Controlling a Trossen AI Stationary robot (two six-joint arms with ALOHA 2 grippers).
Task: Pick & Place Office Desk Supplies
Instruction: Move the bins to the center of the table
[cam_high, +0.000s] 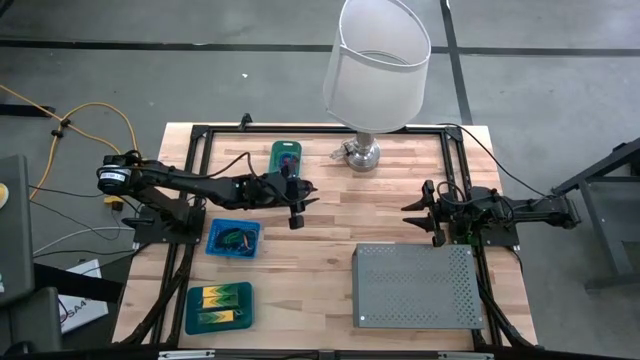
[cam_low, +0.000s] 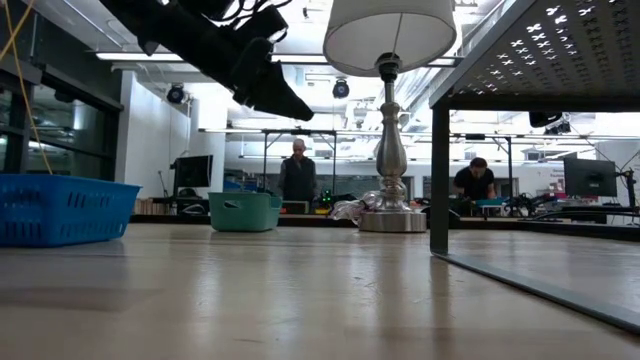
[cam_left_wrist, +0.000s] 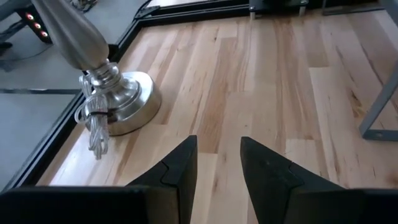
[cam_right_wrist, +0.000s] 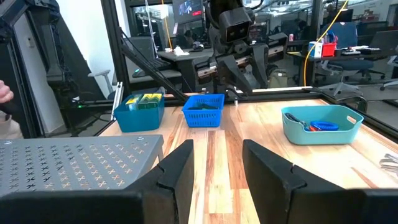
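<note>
We see the left gripper (cam_high: 297, 205) above bare table (cam_high: 330, 230), fingers spread, nothing between them. Right gripper (cam_high: 418, 212) waits beside the box (cam_high: 415, 287), fingers spread, empty.

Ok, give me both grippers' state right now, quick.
Left gripper: open, empty, above the table between the teal bin and the blue basket.
Right gripper: open, empty, waiting beside the grey perforated box.
</note>
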